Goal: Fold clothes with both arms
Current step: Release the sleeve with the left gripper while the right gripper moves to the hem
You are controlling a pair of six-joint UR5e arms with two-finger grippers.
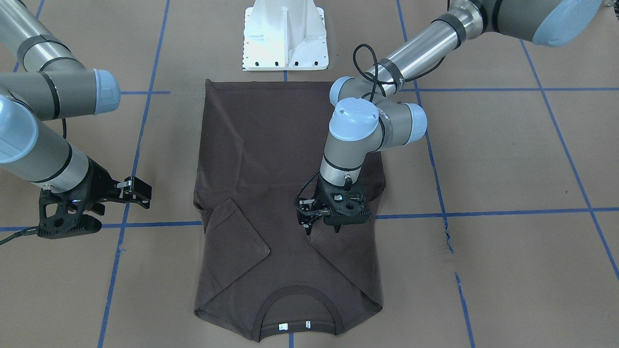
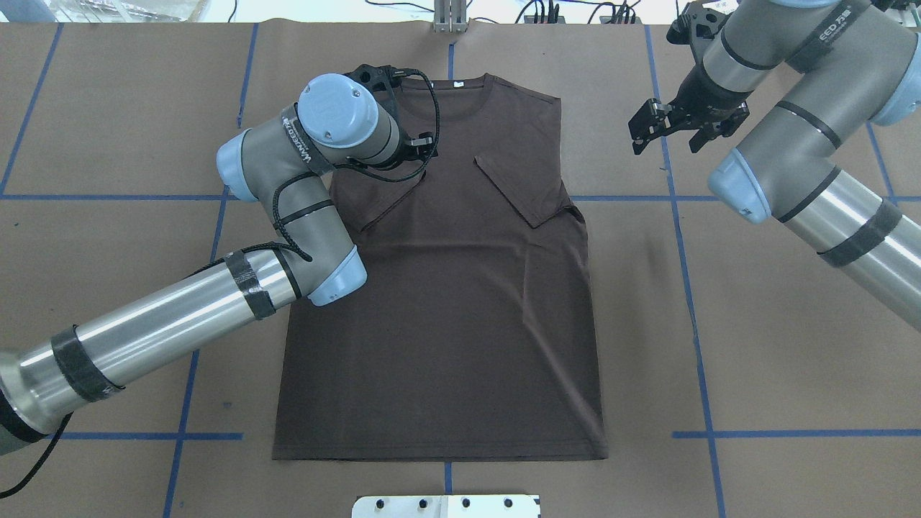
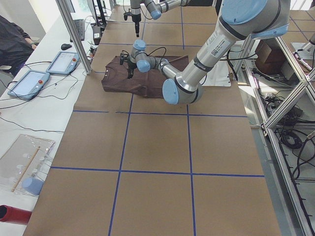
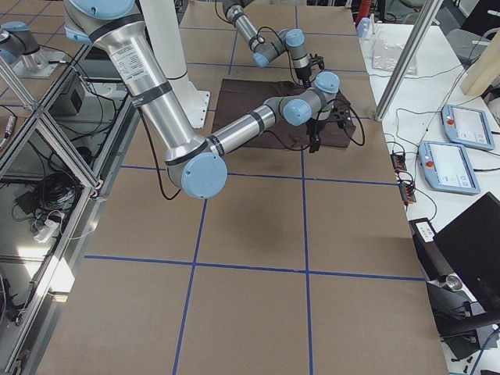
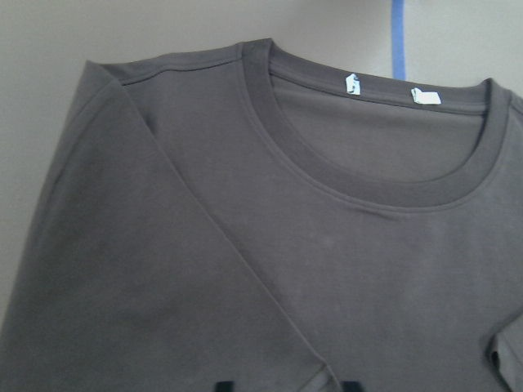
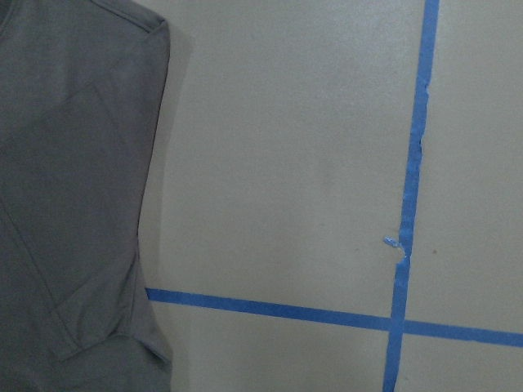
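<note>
The dark brown T-shirt (image 1: 271,159) lies flat on the table, collar (image 1: 295,295) away from the robot, both sleeves folded inward over the chest. It also shows in the overhead view (image 2: 460,302). My left gripper (image 1: 322,226) is open and hovers low over the tip of the folded sleeve (image 1: 338,251). In the left wrist view the shirt (image 5: 245,245), its collar (image 5: 368,188) and white labels (image 5: 351,83) show, with both fingertips apart at the bottom edge. My right gripper (image 2: 669,137) is open and empty above bare table beside the shirt's shoulder. The right wrist view shows the shirt's edge (image 6: 65,204).
The white base pedestal (image 1: 285,36) stands at the shirt's hem end. Blue tape lines (image 6: 409,204) cross the brown table. Tablets (image 3: 64,61) and cables lie on a side bench beyond a metal post (image 3: 74,34).
</note>
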